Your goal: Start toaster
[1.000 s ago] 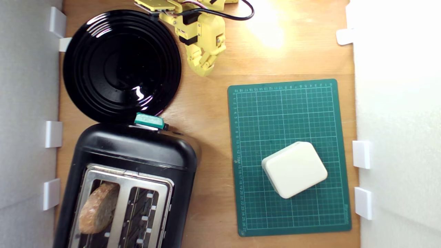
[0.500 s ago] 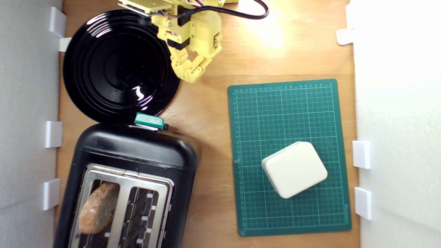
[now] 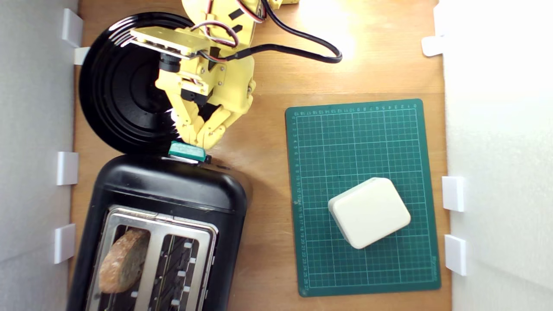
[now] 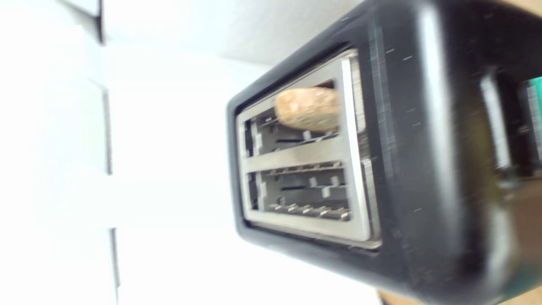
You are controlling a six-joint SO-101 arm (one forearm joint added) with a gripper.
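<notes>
Hovering over the near edge of the round black plate (image 3: 121, 86), my yellow gripper (image 3: 202, 139) points down toward the toaster (image 3: 168, 194), its fingertips pressed together and sitting just beside the small teal lever (image 3: 186, 151); I cannot tell whether they touch it. The toaster fills the lower part of the exterior view's left, glossy black with a silver top plate (image 3: 160, 224) and two slots. A browned slice of bread (image 3: 123, 261) stands in the slot toward that view's left, poking up above the metal, while the other slot shows only its wire guides. My wrist view is blurred, but it shows the same toaster (image 4: 406, 169) end-on, the bread (image 4: 307, 108) in one slot and a sliver of the teal lever (image 4: 537, 91) at the picture's edge. On the exterior view's right lies a green cutting mat (image 3: 363, 194) on the wooden table (image 3: 268, 172), with a cream rounded box (image 3: 369, 212) resting on it, well apart from me. A black cable (image 3: 302, 43) loops behind my arm.
</notes>
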